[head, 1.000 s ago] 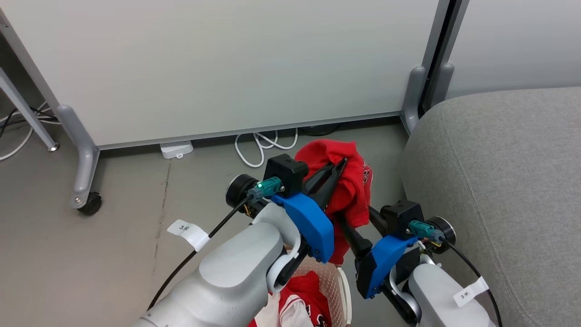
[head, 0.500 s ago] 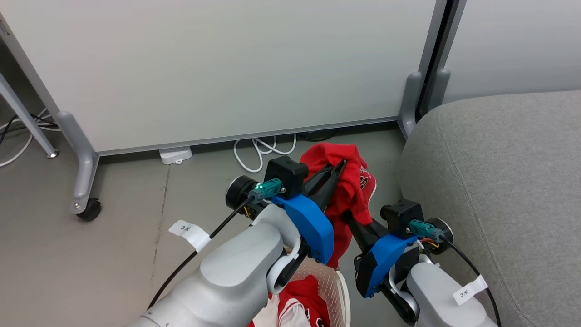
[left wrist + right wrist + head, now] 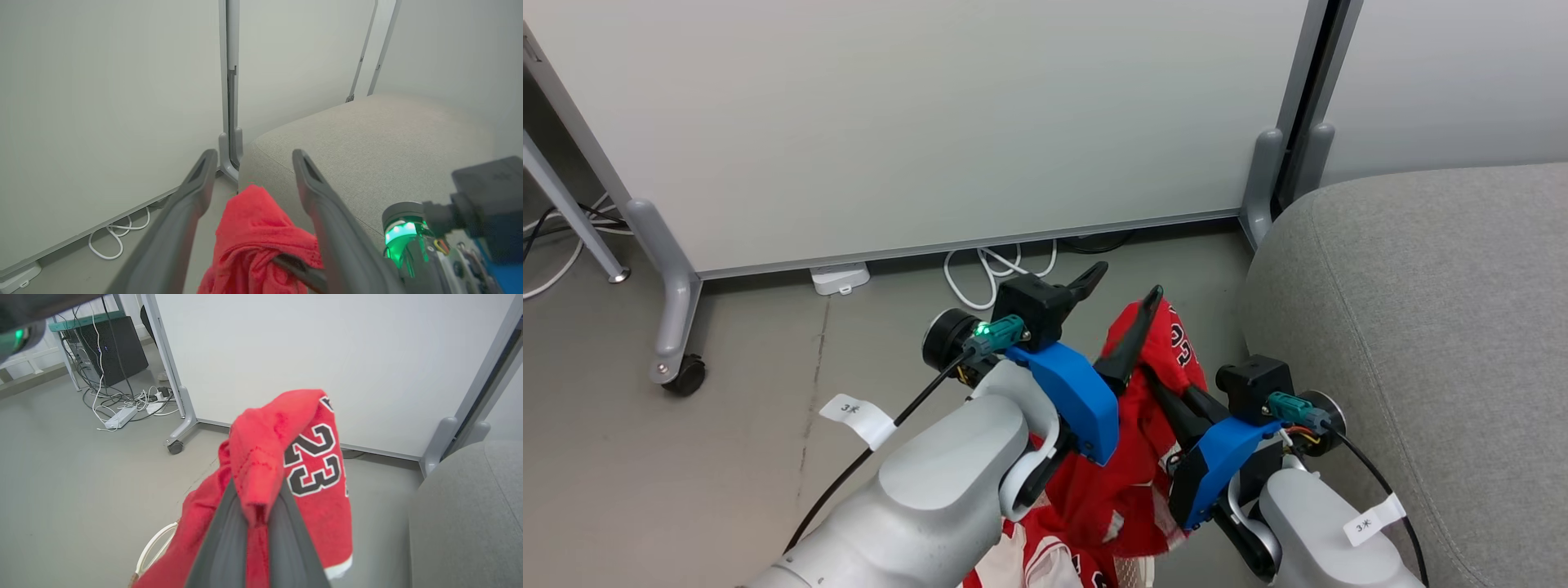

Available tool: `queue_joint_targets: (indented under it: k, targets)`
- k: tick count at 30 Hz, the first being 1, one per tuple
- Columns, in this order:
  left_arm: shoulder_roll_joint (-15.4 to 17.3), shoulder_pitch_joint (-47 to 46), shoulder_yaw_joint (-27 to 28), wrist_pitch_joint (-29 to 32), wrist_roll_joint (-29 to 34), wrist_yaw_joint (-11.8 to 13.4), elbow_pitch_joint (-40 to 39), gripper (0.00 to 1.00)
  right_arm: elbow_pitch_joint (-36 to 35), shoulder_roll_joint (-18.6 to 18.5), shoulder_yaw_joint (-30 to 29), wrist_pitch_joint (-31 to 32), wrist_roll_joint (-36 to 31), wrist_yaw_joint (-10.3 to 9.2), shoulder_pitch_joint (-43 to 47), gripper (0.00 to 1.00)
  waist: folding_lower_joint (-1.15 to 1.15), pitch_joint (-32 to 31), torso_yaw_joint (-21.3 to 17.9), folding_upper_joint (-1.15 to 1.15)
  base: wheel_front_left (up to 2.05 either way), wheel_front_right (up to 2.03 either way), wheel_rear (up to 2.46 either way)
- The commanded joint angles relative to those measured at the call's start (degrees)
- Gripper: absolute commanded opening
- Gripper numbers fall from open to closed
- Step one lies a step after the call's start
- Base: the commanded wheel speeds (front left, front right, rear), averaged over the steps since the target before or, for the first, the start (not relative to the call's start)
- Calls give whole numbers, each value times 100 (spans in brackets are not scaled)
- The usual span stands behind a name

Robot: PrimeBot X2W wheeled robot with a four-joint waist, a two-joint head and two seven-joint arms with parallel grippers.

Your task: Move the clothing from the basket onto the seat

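Observation:
A red jersey with a black-and-white "23" hangs above the floor, draped over my right gripper, which is shut on a fold of it. My left gripper stands open just left of the cloth, its fingers spread with the red fabric below and between them, not held. More red and white clothing lies in the cream basket at the bottom edge; its white handle shows below the jersey. The grey seat is directly to the right.
A white partition panel on grey feet with a caster stands behind. White cables and a power adapter lie at its base. A black box and tangled cords sit far left. Grey floor lies to the left.
My left gripper has opened and let go of the jersey. The cloth has dropped lower and now hangs from the right gripper alone, its number showing.

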Motion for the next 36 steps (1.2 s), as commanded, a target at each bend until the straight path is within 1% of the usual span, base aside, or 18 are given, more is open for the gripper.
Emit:
queue_joint_targets:
  k: [1,2,6,12,17,22,26,29,33,36]
  targets:
    - [7,51,161,-26,88,50,-26,100,12,-14,-32,-31,-46,3,-114,0,0,6,7,0,0,0,0]
    - [7,51,161,-26,88,50,-26,100,12,-14,-32,-31,-46,3,-114,0,0,6,7,0,0,0,0]
    - [168,327,623,-27,356,128,-228,100,-19,-14,-120,-49,-23,3,-123,0,0,24,-2,0,0,0,0]
    - [499,1082,1488,-28,1042,158,-860,100,-146,-14,-271,-58,-107,3,-141,0,0,72,-83,0,0,0,0]
    - [733,1937,2264,-23,1715,55,-1438,100,-347,-14,-291,-57,-62,3,-51,0,0,105,-226,0,0,0,0]
    - [872,2777,3019,-23,2393,-62,-1966,100,-547,-14,-207,-2,-20,3,-47,0,0,139,-387,0,0,0,0]
    - [817,3447,3679,-24,2813,-146,-2333,100,-675,-14,-274,14,-74,3,-1,0,0,143,-474,0,0,0,0]
    - [724,3782,4036,-24,3054,-275,-2466,100,-734,-14,-342,35,-111,3,62,0,0,132,-514,0,0,0,0]
    - [590,4007,4342,-24,3319,-427,-2512,100,-800,-14,-424,73,-183,3,146,0,0,133,-576,0,0,0,0]
    - [502,4044,4459,-24,3500,-518,-2529,100,-864,-14,-467,90,-228,3,189,0,0,159,-692,0,0,0,0]
